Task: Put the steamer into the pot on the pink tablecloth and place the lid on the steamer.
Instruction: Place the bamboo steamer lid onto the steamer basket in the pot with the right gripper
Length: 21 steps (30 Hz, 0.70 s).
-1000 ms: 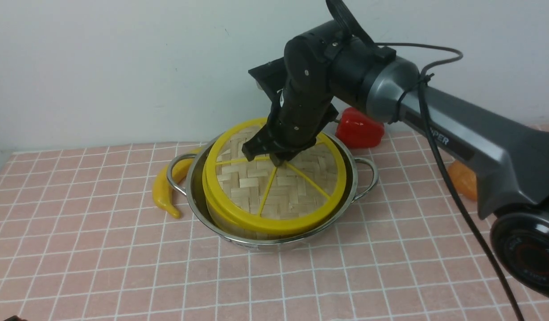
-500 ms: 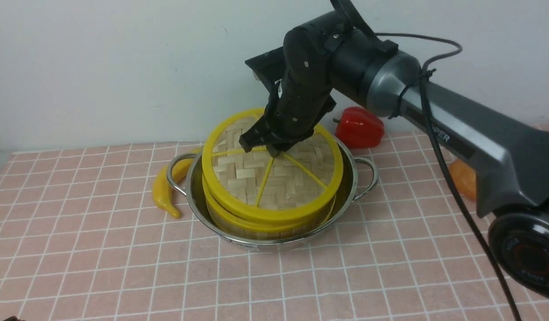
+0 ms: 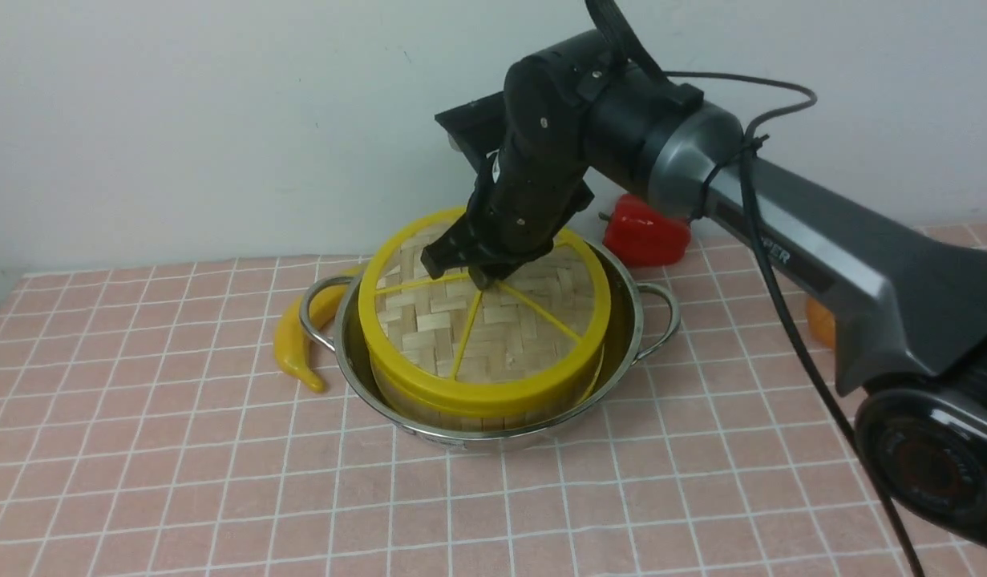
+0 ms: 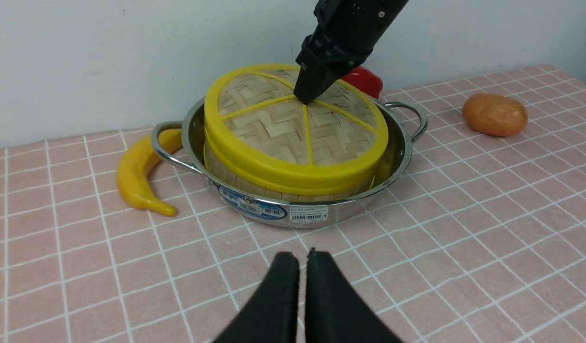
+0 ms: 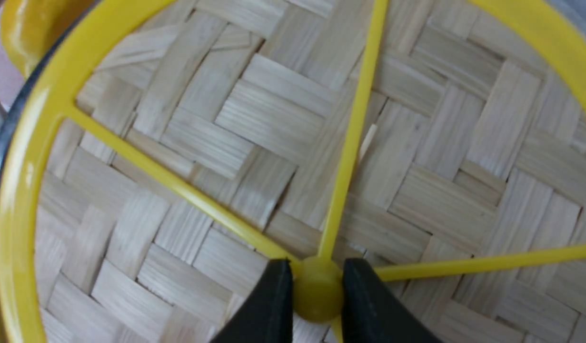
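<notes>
The right gripper (image 5: 316,286) pinches the centre knob of the lid (image 3: 477,336). The lid covers the steamer (image 3: 461,418) inside the pot (image 3: 493,438), with a gap showing within the pot's rim. Before the pot, the left gripper (image 4: 302,259) hangs closed and empty over open pink tablecloth (image 3: 220,481). A banana (image 3: 297,344) lies beside the pot's left handle.

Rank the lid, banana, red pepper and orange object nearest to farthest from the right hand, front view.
1. lid, held at its knob by the right hand.
2. banana (left) and red pepper (behind): too close to call.
3. orange object, far right.
</notes>
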Tool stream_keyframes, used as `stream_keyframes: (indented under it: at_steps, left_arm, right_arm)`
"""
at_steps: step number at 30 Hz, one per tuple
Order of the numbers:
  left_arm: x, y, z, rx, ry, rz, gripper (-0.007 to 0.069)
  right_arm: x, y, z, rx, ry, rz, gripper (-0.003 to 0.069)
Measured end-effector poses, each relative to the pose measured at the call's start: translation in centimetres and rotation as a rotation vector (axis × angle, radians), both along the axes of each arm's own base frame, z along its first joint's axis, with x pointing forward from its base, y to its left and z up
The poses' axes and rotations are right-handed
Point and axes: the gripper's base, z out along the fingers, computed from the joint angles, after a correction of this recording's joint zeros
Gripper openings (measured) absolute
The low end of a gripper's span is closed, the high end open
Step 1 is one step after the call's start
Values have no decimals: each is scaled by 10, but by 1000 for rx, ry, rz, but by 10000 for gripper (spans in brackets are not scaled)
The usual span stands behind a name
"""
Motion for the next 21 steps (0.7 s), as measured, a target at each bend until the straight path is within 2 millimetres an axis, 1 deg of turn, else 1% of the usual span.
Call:
stream_keyframes:
  at_steps: [5, 19, 21]
  left_arm:
    - [0, 0, 0, 1, 1, 0, 22]
    - [0, 0, 0, 4, 3, 1, 22]
    - [0, 0, 0, 4, 3, 1, 27]
  right_arm:
    - [2, 2, -6, 5, 3, 0, 146]
    - [2, 2, -7, 5, 3, 3, 146]
    - [2, 2, -7, 5, 4, 2, 166]
